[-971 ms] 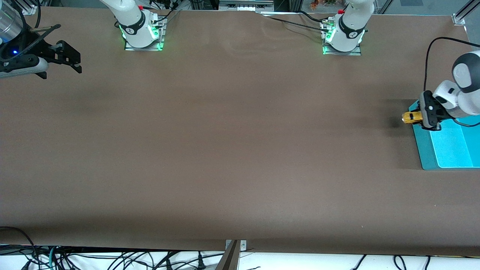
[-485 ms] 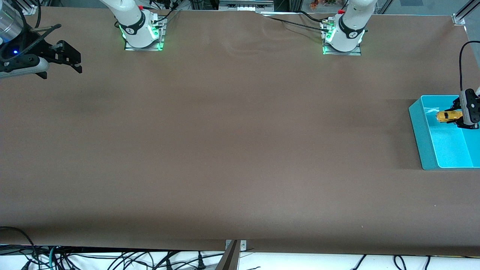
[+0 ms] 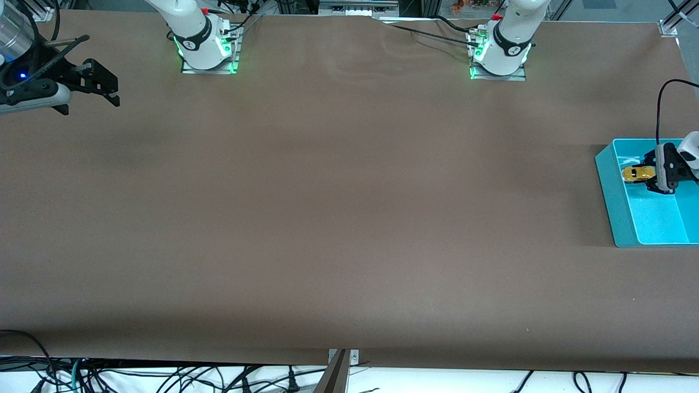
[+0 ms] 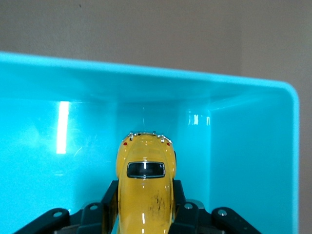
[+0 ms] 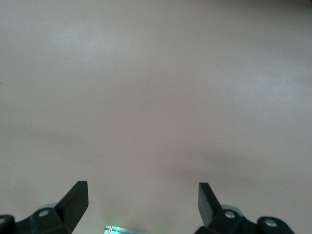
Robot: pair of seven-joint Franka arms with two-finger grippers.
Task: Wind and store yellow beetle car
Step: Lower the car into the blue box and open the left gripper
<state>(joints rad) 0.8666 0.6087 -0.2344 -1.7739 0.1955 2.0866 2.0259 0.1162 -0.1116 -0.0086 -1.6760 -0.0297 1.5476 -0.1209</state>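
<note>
The yellow beetle car (image 3: 635, 173) is gripped between the fingers of my left gripper (image 3: 649, 175), inside the teal bin (image 3: 607, 183) at the left arm's end of the table. In the left wrist view the car (image 4: 145, 170) points at the bin's wall (image 4: 146, 80), with a black finger (image 4: 110, 195) pressed on each side of its body; the left gripper (image 4: 145, 207) is shut on it. My right gripper (image 3: 112, 87) is open and empty, waiting above the table at the right arm's end; its view shows the gripper (image 5: 141, 195) over bare brown table.
The teal bin holds nothing else that shows. The two arm bases (image 3: 206, 46) (image 3: 499, 52) stand along the table's edge farthest from the camera. Brown table surface (image 3: 349, 207) stretches between the bin and the right gripper.
My left gripper carried the car from over the bin's rim into the bin, then shifted it slightly and lower inside. The right arm has not moved.
</note>
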